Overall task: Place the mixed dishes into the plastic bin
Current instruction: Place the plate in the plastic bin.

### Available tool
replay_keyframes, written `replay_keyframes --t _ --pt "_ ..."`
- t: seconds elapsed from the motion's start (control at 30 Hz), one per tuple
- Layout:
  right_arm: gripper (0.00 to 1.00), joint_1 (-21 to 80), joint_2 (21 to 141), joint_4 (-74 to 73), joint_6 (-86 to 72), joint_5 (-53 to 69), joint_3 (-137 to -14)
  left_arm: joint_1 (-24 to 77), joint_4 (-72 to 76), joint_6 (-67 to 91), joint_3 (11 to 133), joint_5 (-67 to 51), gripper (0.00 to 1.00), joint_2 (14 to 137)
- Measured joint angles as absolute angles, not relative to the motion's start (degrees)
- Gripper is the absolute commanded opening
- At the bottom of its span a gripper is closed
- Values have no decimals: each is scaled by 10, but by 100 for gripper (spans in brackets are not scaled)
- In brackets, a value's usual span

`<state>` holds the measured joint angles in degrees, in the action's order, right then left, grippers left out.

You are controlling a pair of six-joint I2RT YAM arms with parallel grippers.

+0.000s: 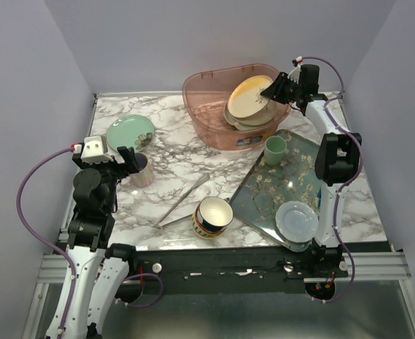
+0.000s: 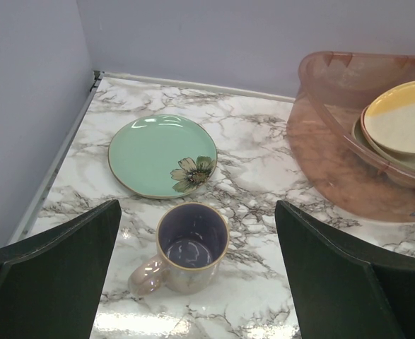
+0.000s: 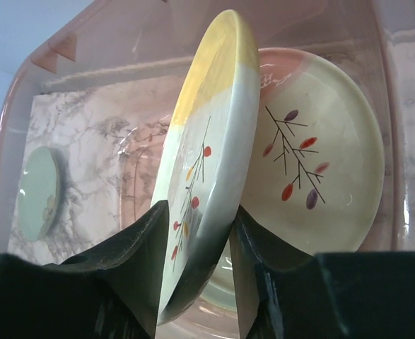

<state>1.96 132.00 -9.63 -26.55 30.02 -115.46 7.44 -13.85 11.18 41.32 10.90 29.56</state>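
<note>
Plate drop: your right gripper (image 3: pixel 200 212) is letting go of the yellow-and-cream round ceramic plate (image 3: pixel 214 106) at its rim, tilted inside the translucent pink plastic bin (image 1: pixel 207 120) for stacking. Your left gripper (image 2: pixel 196 208) hangs spread wide over the pale lilac mug (image 2: pixel 191 247).

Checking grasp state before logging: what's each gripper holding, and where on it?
Right gripper is letting go of the yellow-and-cream plate at its rim. Left gripper is open near the lilac mug, holding nothing.

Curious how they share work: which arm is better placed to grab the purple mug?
Left. The left gripper hovers open at the lilac mug; the right gripper is away at the plastic bin, letting go of a yellow plate.
</note>
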Motion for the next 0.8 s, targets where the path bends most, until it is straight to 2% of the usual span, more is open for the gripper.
replay_keyframes --t 0.8 --pt "69 28 1333 -103 -206 258 -1169 72 -138 112 413 109 99 296"
